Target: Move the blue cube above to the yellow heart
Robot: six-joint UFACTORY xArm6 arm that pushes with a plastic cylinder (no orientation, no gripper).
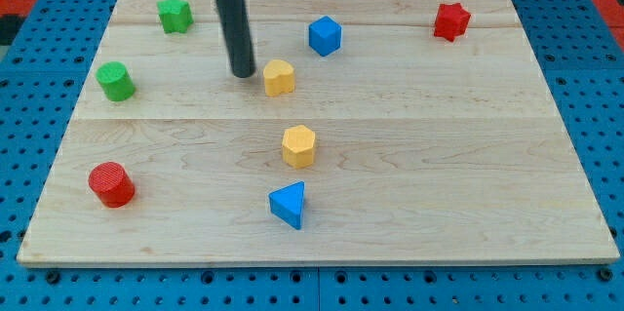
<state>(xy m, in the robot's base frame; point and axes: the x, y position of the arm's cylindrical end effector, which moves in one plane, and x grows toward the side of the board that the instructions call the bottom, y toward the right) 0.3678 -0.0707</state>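
The blue cube (325, 35) sits on the wooden board (439, 155) near the view's top, right of centre-left. The yellow heart (279, 77) lies below and to the left of it, a short gap apart. My tip (243, 73) rests on the board just left of the yellow heart, close to it but with a small gap, and well left of and below the blue cube.
A yellow hexagon block (299, 145) lies below the heart. A blue triangle (289, 204) is near the view's bottom. A green star (175, 14) and green cylinder (115, 81) are at the left, a red cylinder (111, 183) at the lower left, a red star (451, 20) at the top right.
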